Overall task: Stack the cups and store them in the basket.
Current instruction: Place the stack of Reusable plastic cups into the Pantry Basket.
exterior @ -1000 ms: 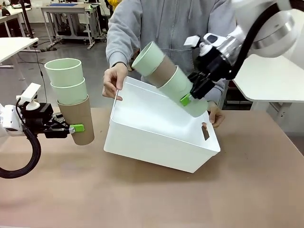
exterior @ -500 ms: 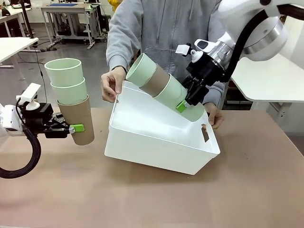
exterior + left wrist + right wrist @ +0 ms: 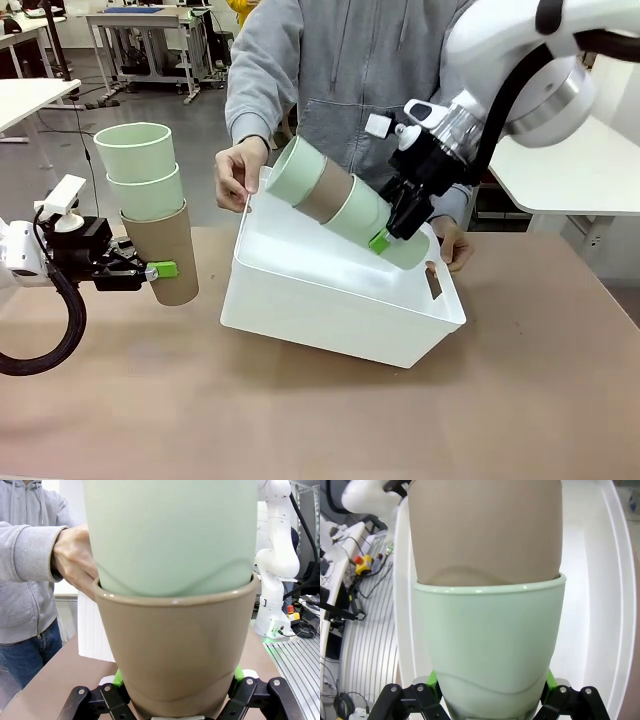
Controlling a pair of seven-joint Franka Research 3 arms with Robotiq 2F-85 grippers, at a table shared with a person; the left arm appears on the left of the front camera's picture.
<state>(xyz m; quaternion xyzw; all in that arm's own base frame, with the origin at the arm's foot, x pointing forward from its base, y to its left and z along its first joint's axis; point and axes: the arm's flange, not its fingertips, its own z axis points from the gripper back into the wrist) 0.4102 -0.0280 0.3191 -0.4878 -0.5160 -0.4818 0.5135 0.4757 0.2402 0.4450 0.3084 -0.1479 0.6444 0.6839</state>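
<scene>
Cups (image 3: 335,200) over basket (image 3: 330,310), far rim partly hidden (tilted stack)

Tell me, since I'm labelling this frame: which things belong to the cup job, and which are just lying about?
Job: upright cup stack, tilted cup stack, basket.
Lying about: right side table, left side table.

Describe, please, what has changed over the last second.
The right gripper has lowered its tilted three-cup stack down and leftward into the basket, which the person's hands keep tipped. The left gripper and its upright three-cup stack stayed put.
</scene>
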